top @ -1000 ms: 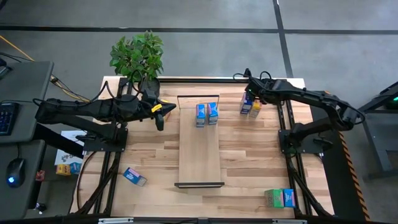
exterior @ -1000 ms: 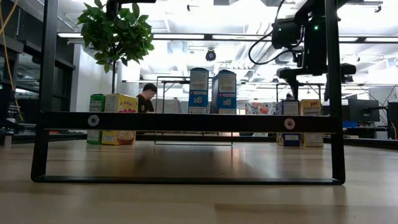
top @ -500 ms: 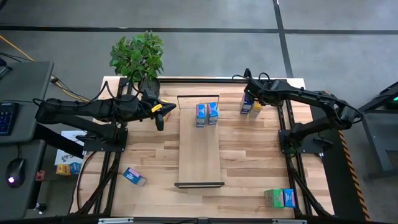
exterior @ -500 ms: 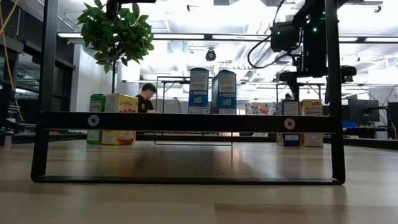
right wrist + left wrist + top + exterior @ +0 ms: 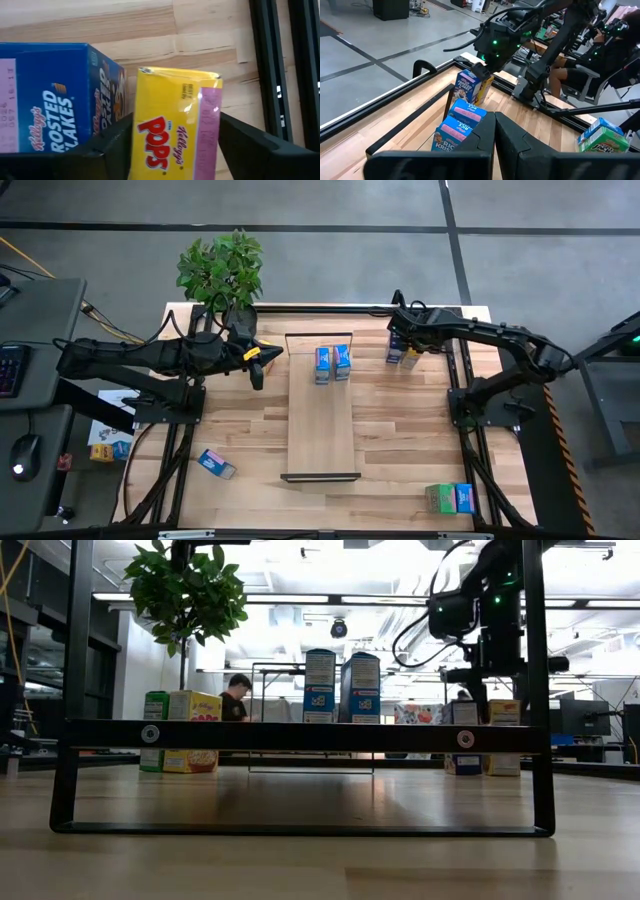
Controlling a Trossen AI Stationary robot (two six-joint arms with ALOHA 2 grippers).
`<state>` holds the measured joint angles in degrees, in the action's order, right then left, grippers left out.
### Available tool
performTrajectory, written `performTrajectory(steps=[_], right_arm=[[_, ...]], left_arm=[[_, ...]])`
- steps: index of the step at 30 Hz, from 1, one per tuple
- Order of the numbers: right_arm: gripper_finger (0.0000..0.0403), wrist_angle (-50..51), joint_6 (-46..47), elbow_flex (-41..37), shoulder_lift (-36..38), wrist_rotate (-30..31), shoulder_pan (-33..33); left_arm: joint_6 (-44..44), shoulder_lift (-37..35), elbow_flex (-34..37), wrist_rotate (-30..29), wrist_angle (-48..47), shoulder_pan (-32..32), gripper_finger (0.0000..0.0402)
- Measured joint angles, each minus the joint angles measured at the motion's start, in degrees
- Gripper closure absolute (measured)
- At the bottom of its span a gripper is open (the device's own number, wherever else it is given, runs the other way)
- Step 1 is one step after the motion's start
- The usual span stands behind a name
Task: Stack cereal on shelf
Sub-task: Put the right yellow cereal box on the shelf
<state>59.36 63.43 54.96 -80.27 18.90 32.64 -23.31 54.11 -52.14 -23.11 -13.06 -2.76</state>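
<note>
The right gripper [image 5: 404,346] hangs over the far right corner of the plank table [image 5: 250,425], its dark fingers [image 5: 250,145] spread either side of a small yellow cardboard cereal box [image 5: 175,125], not visibly touching it. A blue cereal box [image 5: 55,95] stands just beside. The left gripper [image 5: 256,376], fingers pressed together, waits by the long light-wood shelf [image 5: 321,420].

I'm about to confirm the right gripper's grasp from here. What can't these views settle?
- Right gripper: the right wrist view shows a finger on either side of the yellow cardboard cereal box; contact is not discernible.
- High view: the right arm covers that box.
- Low view: the long light-wood shelf's black bracket bar hides the bases of the two blue boxes on the shelf.
- Left wrist view: the shut left gripper blocks the two blue cereal boxes' lower halves.
</note>
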Motion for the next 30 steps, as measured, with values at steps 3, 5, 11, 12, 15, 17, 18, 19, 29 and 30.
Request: performTrajectory(steps=[3,5,11,12,15,17,18,19,29,30], right_arm=[[0.0179,0.14,-0.82,0.00,0.04,0.13,0.00],[0.0198,0.44,-0.92,0.00,0.04,0.13,0.00],[0.0248,3.25,-6.61,1.25,0.32,-0.03,0.00],[0.0252,4.36,-7.82,1.84,0.71,0.19,0.02],[0.0259,9.91,-11.47,5.11,2.60,2.16,0.35],[0.0258,14.79,-13.47,8.53,4.22,4.34,0.73],[0.0257,17.03,-14.74,10.55,5.11,5.28,0.77],[0.0257,18.87,-15.98,12.70,6.04,5.97,0.79],[0.0254,21.96,-23.73,28.95,13.44,-17.46,-8.05],[0.0254,21.61,-22.73,29.01,13.71,-21.01,-10.63]], left_arm=[[-0.02,0.00,0.00,0.00,0.00,0.00,0.0401],[-0.04,0.00,0.00,0.00,0.02,0.00,0.0402],[-0.04,-0.01,0.00,0.00,0.01,0.00,0.0401],[-0.07,-0.01,0.00,0.00,0.02,0.00,0.0401],[-0.07,-0.01,0.00,0.00,0.01,0.00,0.0401],[-0.07,-0.02,0.00,0.00,0.02,-0.02,0.0401],[-0.09,0.00,0.00,0.00,0.02,0.00,0.0401],[-0.09,0.00,0.00,0.00,0.02,0.00,0.0402],[-0.63,-0.01,0.00,-0.01,0.02,0.00,0.0402],[-0.65,-0.01,0.00,-0.02,0.02,0.00,0.0401]])
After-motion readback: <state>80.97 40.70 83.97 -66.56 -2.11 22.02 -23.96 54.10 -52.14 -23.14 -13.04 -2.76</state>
